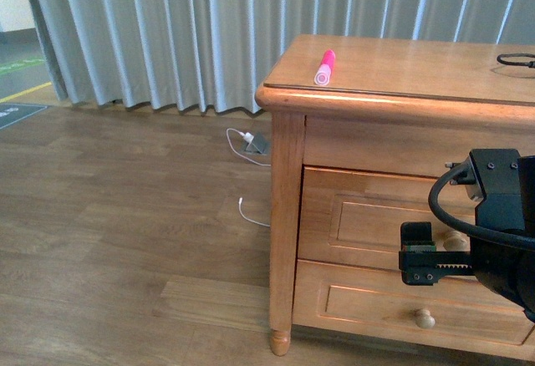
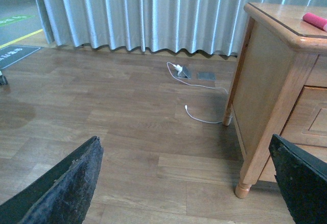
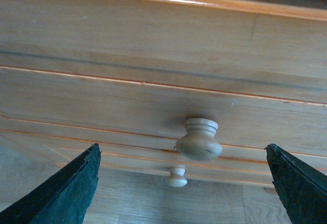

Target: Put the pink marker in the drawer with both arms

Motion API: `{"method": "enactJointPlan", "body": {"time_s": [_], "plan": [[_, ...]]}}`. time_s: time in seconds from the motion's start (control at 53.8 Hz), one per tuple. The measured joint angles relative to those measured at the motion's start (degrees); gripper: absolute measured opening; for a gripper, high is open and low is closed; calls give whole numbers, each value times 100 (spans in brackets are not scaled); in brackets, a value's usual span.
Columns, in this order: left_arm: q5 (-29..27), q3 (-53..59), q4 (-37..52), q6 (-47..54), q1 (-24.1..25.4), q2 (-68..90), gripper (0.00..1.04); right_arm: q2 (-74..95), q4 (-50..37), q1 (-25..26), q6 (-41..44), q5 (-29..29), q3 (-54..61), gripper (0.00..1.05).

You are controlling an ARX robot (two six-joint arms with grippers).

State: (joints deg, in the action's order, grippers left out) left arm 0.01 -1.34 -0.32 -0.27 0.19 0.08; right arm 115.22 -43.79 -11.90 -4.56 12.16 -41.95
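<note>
The pink marker [image 1: 325, 67] lies on top of the wooden chest near its front left corner; its end also shows in the left wrist view [image 2: 314, 20]. The top drawer [image 1: 368, 216] is closed. My right gripper [image 1: 418, 253] is open and hangs just in front of the drawer's round knob [image 3: 199, 139], which sits between its fingers [image 3: 66, 193] without touching them. My left gripper [image 2: 186, 183] is open and empty over the floor, left of the chest. The left arm is not in the front view.
The lower drawer [image 1: 368, 303] with its own knob [image 1: 425, 319] sits beneath. A white cable and charger [image 1: 251, 142] lie on the wooden floor by the grey curtain [image 1: 209, 23]. A black cable [image 1: 514, 60] lies on the chest top at the right.
</note>
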Motion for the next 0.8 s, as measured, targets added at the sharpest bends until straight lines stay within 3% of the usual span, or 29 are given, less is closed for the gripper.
{"method": "enactJointPlan", "body": {"time_s": [0.223, 0.632, 0.725, 0.8], "plan": [[0, 0, 0, 2, 0, 0, 99, 389, -245, 20, -63, 234, -304, 96], [0, 0, 0, 0, 0, 0, 99, 619, -289, 264, -387, 153, -400, 96], [0, 0, 0, 2, 0, 0, 99, 614, -372, 264, -385, 116, -363, 83], [0, 0, 0, 0, 0, 0, 99, 605, -402, 264, -385, 79, -345, 90]]}}
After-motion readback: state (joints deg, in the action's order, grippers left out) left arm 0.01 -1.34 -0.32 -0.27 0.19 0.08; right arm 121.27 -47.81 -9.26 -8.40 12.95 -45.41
